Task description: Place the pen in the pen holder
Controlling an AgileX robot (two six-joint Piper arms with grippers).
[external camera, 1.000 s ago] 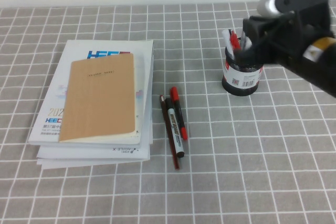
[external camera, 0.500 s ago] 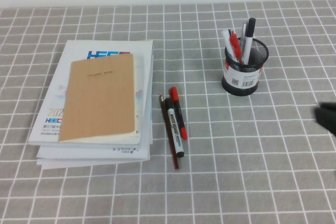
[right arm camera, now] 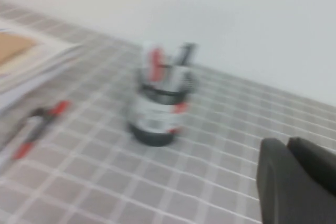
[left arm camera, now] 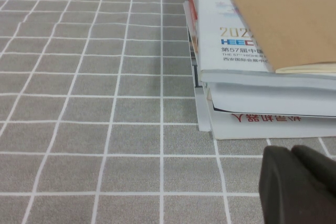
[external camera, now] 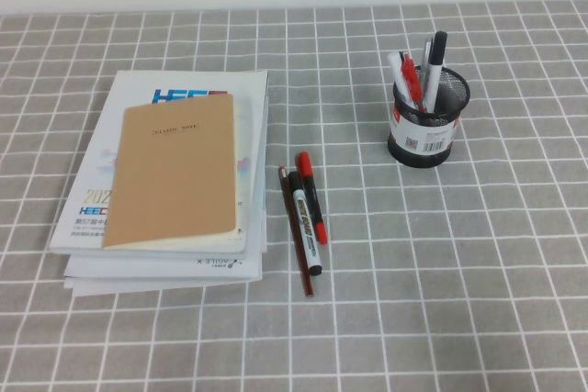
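The red pen (external camera: 411,78) stands tilted inside the black wire-mesh pen holder (external camera: 423,126), its upper part leaning above the rim among a white pen (external camera: 398,69) and a black-capped pen (external camera: 435,54) that share the cup. The holder sits upright on the grey checked tablecloth (external camera: 478,263), on the robot's right side toward the far edge, with its white-and-red barcode sticker (external camera: 424,142) facing the camera.

Well apart from the holder, nearer the middle of the table, three writing tools lie side by side and nearly touching: a black marker with a red cap (external camera: 311,196), a black marker with a white label (external camera: 306,234), and a thin dark brown pencil (external camera: 296,231). Just beside them, on the robot's left, is a stack of white booklets (external camera: 165,263) with a tan notebook (external camera: 175,172) on top.

Neither arm appears in the high view. The left gripper (left arm camera: 296,186) shows in its wrist view as two dark fingers pressed together with nothing between them, low over the cloth near a corner of the booklet stack (left arm camera: 262,77). The right gripper (right arm camera: 294,182) shows the same way in its blurred wrist view, fingers together and empty, held away from the pen holder (right arm camera: 157,106), which it faces from the side.
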